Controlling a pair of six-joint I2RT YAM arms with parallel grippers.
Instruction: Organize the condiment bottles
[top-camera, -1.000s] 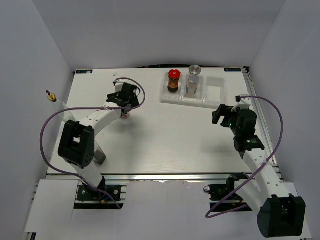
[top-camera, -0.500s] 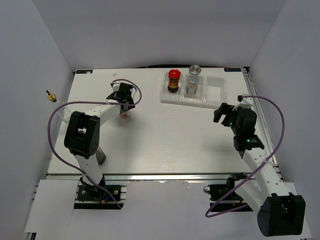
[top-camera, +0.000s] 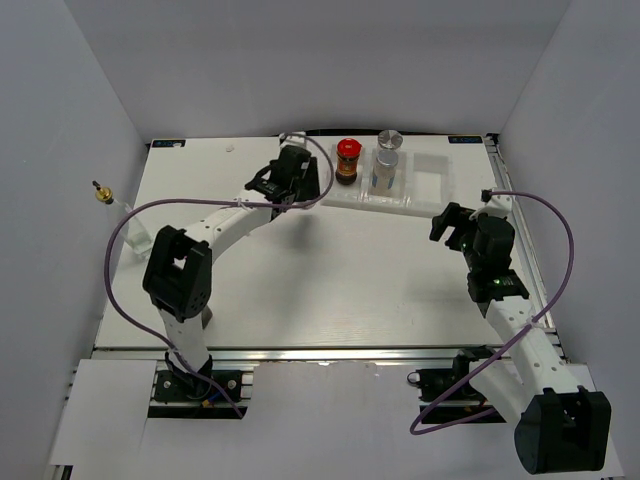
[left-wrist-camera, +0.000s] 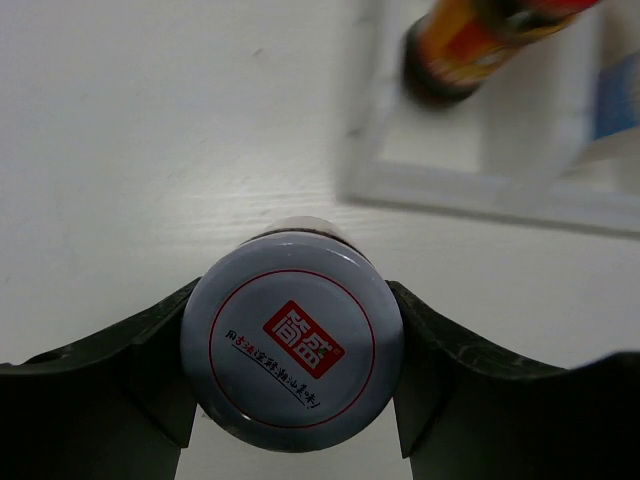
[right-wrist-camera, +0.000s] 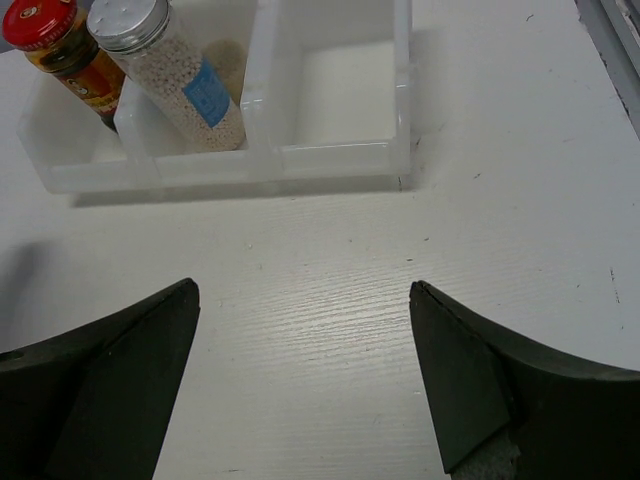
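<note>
My left gripper (top-camera: 296, 184) (left-wrist-camera: 292, 292) is shut on the short pale-lidded jar (left-wrist-camera: 292, 340); its grey lid with a red logo fills the gap between both fingers. It hangs just left of the white tray (top-camera: 432, 186) (left-wrist-camera: 450, 186). In the tray's left compartment stands the dark red-capped jar (top-camera: 347, 160) (left-wrist-camera: 468, 45) (right-wrist-camera: 58, 48). The clear silver-capped bottle (top-camera: 386, 158) (right-wrist-camera: 172, 72) stands in the middle one. The right compartment (right-wrist-camera: 340, 90) holds nothing. A slim gold-capped bottle (top-camera: 102, 194) sits at the table's far left edge. My right gripper (top-camera: 447, 222) (right-wrist-camera: 305, 292) is open over bare table in front of the tray.
A greyish object (top-camera: 203, 318) stands by the left arm's base near the front edge. Grey walls close in the table on three sides. A purple cable (top-camera: 560, 250) loops out beside the right arm.
The left gripper closed on the pale-lidded jar at centre-left and carried it right and back, to the tray's left end. The right arm has barely moved.
</note>
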